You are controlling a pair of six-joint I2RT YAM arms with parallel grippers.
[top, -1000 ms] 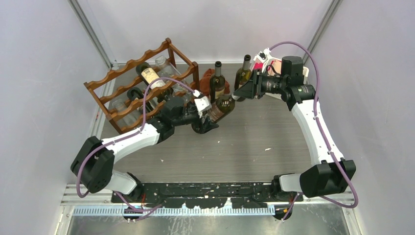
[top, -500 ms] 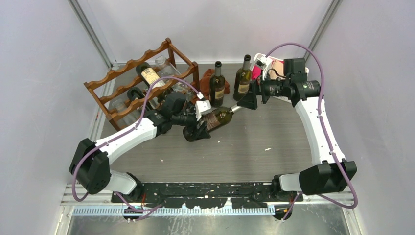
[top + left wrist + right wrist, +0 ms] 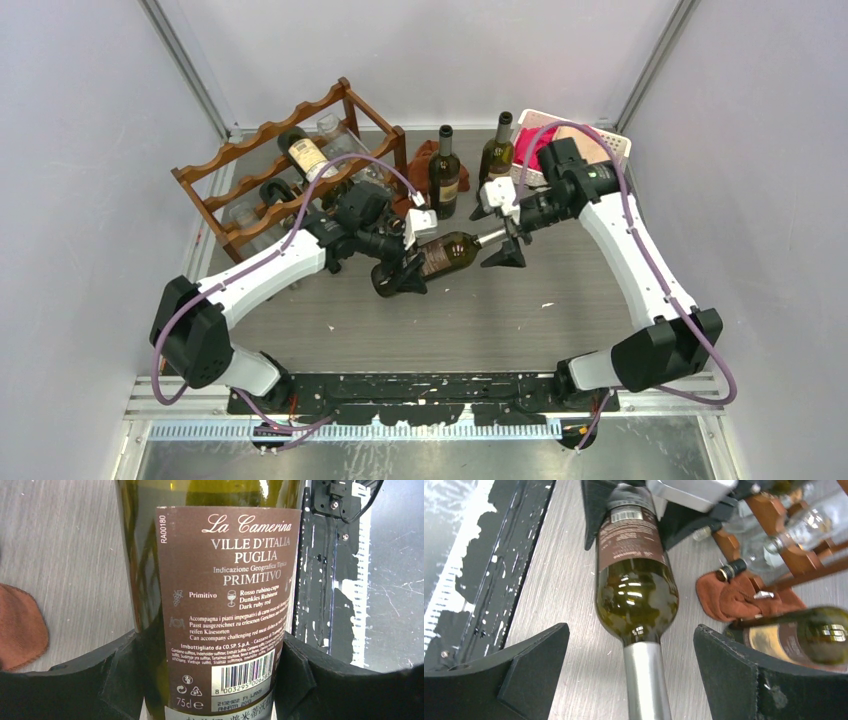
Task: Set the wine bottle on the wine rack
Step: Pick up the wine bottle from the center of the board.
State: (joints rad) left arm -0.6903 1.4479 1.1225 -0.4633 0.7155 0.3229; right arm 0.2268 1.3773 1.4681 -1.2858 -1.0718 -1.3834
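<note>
A dark green wine bottle [image 3: 452,249] with a brown label [image 3: 230,595] lies nearly level above the table, its silver-capped neck [image 3: 644,680] pointing right. My left gripper [image 3: 400,268] is shut on its lower body, and its black fingers [image 3: 125,675] press both sides of the glass. My right gripper [image 3: 503,238] is open, with wide-spread fingers [image 3: 539,650] either side of the neck and touching nothing. The reddish-brown wine rack [image 3: 290,170] stands at the back left with several bottles lying in it.
Two upright wine bottles [image 3: 444,170] [image 3: 495,150] stand at the back centre, beside a brown cloth [image 3: 744,595]. A white basket [image 3: 600,145] with pink contents sits at the back right. The rack's rail [image 3: 794,555] is close behind the held bottle.
My right gripper has let go of the bottle's neck and opened wide, dropping lower. The left arm has brought the bottle nearer and closer to level.
</note>
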